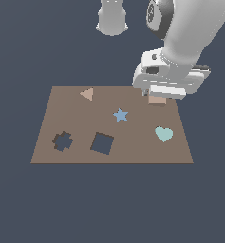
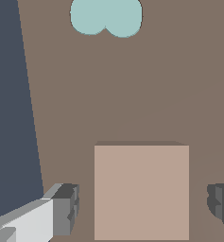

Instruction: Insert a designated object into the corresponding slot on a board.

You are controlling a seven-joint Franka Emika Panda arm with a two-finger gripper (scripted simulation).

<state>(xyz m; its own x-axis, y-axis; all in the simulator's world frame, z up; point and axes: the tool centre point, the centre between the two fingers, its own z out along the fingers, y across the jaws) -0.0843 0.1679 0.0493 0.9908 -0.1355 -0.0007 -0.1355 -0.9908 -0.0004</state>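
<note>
Pale pinkish-tan square block lies between the open jaws, untouched, upper right on the flat brown board; dark square slot empty.

I have the arm reaching down from the upper right of the exterior view, its white wrist housing low and roughly level. My gripper points straight down. In the wrist view the jaws stand parted, one dark finger pad on each side with a clear gap to what sits between them; neither pad touches anything.
</note>
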